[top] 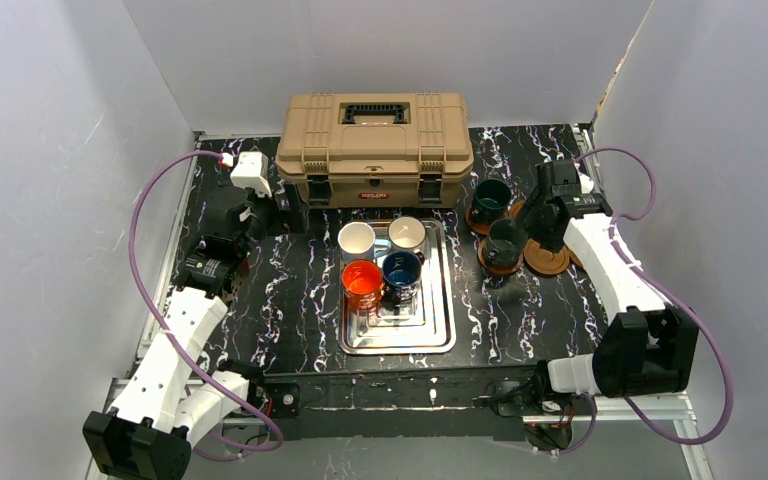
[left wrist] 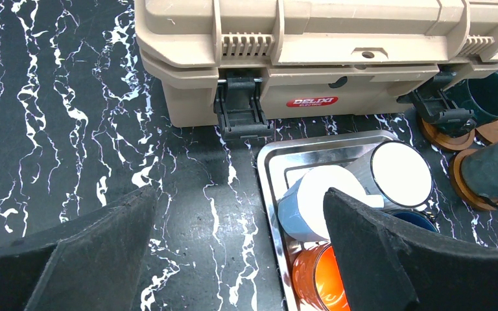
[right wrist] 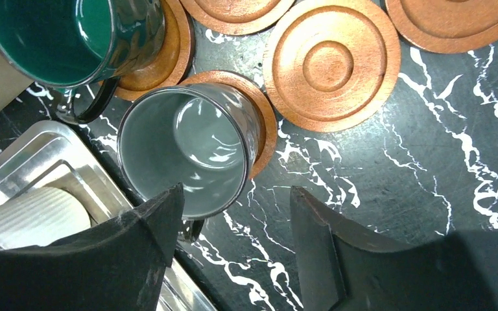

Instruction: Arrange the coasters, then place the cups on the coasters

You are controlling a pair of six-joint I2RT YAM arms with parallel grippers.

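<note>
The dark grey-green cup (right wrist: 181, 152) stands on a coaster (right wrist: 264, 116), and the dark teal cup (right wrist: 52, 39) stands on another coaster (right wrist: 168, 58) behind it. A bare coaster (right wrist: 332, 63) lies beside them, with two more coasters (right wrist: 237, 10) (right wrist: 454, 23) at the top edge. My right gripper (right wrist: 237, 201) is open just short of the grey-green cup, with nothing between its fingers. Two cream-white cups (top: 356, 240) (top: 407, 233), the orange cup (top: 362, 280) and the navy cup (top: 401, 270) stand in the steel tray (top: 440, 330). My left gripper (left wrist: 240, 207) hangs open over bare table left of the tray.
The tan toolbox (top: 375, 140) stands at the back, close behind the tray and the teal cup (top: 490, 195). White walls close in the table on three sides. The tray's corner (right wrist: 19, 155) lies just left of my right gripper.
</note>
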